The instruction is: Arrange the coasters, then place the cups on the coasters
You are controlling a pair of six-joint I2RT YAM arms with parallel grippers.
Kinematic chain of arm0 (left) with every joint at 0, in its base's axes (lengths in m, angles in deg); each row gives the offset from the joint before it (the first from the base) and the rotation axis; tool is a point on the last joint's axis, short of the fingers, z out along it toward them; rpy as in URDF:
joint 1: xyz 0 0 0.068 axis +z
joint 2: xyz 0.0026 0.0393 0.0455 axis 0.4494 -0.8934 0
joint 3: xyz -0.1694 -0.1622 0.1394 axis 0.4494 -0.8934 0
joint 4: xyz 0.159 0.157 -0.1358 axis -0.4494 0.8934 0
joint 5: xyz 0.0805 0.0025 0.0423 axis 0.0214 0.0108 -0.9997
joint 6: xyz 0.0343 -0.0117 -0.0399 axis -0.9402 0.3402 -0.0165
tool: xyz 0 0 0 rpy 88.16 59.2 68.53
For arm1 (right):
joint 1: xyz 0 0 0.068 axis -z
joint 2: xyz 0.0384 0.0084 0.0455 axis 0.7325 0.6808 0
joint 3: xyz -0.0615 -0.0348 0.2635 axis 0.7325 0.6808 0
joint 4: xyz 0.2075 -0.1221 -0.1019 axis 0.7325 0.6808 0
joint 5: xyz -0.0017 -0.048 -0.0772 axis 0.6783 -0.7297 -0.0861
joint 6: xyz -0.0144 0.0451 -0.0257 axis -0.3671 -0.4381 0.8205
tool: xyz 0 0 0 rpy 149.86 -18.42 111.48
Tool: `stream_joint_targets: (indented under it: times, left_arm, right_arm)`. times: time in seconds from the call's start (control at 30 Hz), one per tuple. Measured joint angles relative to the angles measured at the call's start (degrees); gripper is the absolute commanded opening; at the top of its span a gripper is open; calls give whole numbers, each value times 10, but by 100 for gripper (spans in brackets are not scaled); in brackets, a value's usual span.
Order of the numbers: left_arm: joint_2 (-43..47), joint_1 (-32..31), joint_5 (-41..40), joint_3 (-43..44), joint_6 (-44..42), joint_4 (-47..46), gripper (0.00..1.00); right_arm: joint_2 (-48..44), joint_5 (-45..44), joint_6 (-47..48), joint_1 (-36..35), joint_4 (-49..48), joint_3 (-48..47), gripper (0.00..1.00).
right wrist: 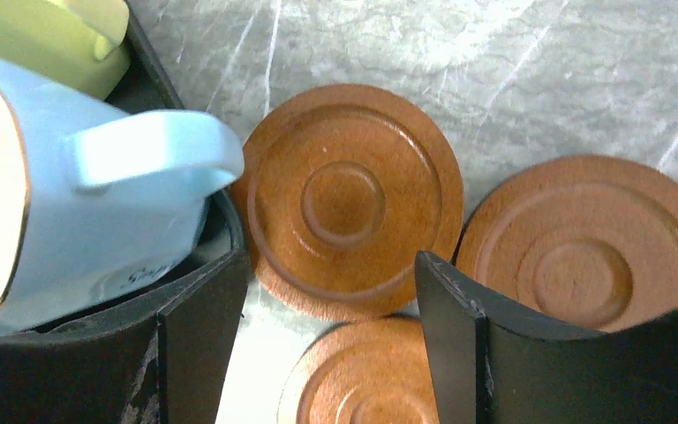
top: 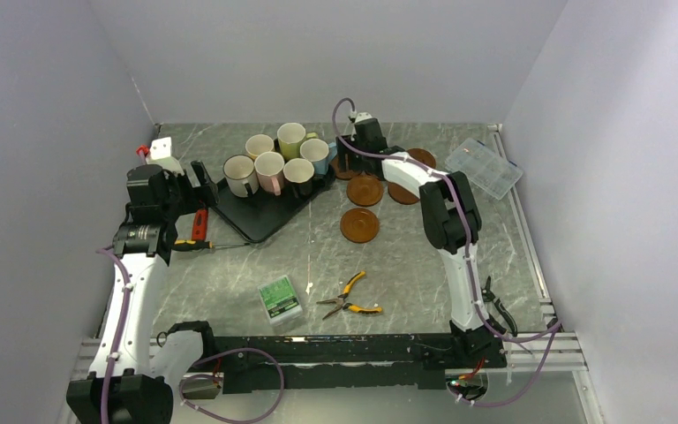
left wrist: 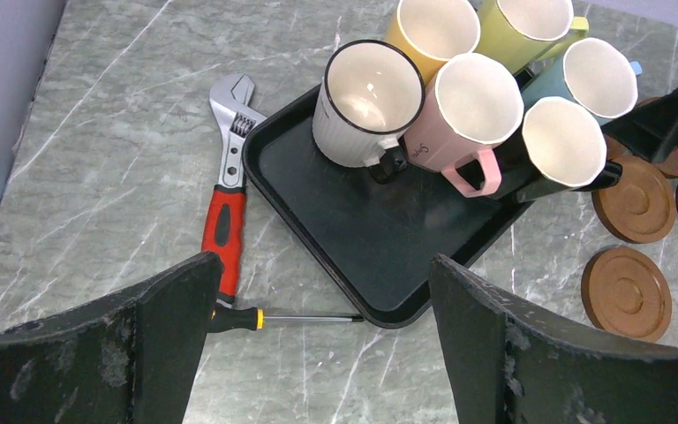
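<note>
Several cups stand bunched on the far end of a black tray [top: 260, 216]: cream-white [left wrist: 362, 97], pink [left wrist: 468, 110], black [left wrist: 561, 146], light blue [left wrist: 596, 79], yellow-green [left wrist: 525, 26] and yellow-orange [left wrist: 428, 26]. Reddish-brown coasters [top: 360, 225] lie flat on the table right of the tray. My right gripper [right wrist: 327, 265] is low among them beside the light blue cup [right wrist: 71, 203], jaws apart. One coaster [right wrist: 380, 380] lies between its fingers with a gap on the left, another coaster [right wrist: 349, 199] just ahead. My left gripper [left wrist: 327, 291] hangs open and empty high by the tray's left corner.
A red-handled wrench [left wrist: 225, 221] and a small screwdriver [left wrist: 291, 316] lie left of the tray. Yellow-handled pliers [top: 349, 296] and a green box [top: 280, 299] sit near the front. A clear plastic organiser [top: 484, 166] is at the back right, black pliers [top: 494, 305] by the right rail.
</note>
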Motion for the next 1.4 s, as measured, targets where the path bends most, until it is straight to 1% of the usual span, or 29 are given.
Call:
stream_joint_targets:
  times: [0.2,0.33,0.67,0.77,1.03,1.23,1.4]
  left_arm:
    - [0,0,2,0,0,0,94]
    - [0,0,5,0,0,0,94]
    - [0,0,14,0,0,0,94]
    - [0,0,16,0,0,0,94]
    - [0,0,21,0,0,0,94]
    - [0,0,24,0,0,0,94]
    - [0,0,27,0,0,0,94]
  right_arm:
    - [54,12,12,0,25,-62,71]
    - [72,28,16,0,37,-87,70]
    - [76,44,14,3,46,-93,68]
    - [73,45,13,6,43,-88,65]
    - [28,23,4,6,28,-14,61]
    - [11,-22,0,6,23,14,61]
    - [11,-61,-1,6,30,14,60]
